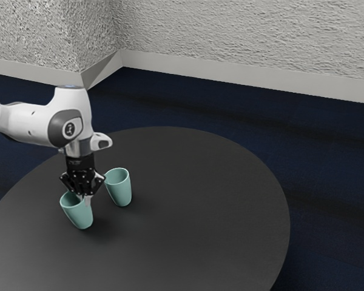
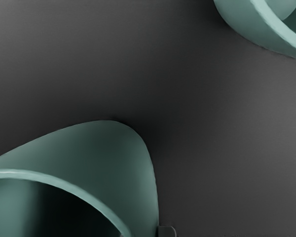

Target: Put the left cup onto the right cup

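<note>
Beside the right cup [image 1: 119, 187] on the table [image 1: 206, 200], the gripper [image 1: 84, 195] clamps the left cup [image 1: 77, 215] by its rim, probably leaving the base free for stacking.

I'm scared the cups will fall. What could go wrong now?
The gripper sits at the rim of the left cup, which seems to lean a little, so it might slip or tip. The right cup stands close beside it, so a careless lift could knock it over.
</note>
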Available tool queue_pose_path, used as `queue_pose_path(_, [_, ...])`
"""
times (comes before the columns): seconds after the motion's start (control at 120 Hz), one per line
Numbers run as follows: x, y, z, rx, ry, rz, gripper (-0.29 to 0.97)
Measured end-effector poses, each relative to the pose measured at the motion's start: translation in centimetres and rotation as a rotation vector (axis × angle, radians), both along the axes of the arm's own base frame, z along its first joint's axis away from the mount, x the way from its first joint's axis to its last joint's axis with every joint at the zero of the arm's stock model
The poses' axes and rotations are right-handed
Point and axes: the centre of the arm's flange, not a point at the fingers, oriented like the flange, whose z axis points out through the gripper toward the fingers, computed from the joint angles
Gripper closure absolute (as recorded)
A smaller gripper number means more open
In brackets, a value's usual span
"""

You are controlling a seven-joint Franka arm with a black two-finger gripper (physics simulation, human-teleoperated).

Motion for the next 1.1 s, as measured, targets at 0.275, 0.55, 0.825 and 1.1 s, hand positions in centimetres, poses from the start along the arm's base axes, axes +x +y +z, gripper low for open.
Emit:
queue_pose_path(0.275, [-0.8,0.0,0.3,-0.003,-0.001,0.006,0.75])
queue_pose_path(0.55, [-1.4,0.0,1.3,-0.003,-0.017,0.01,0.77])
queue_pose_path(0.825, [-1.9,0.0,2.0,-0.003,-0.025,0.014,0.78])
queue_pose_path(1.1, [-2.3,-0.1,3.6,-0.002,-0.05,0.017,0.78])
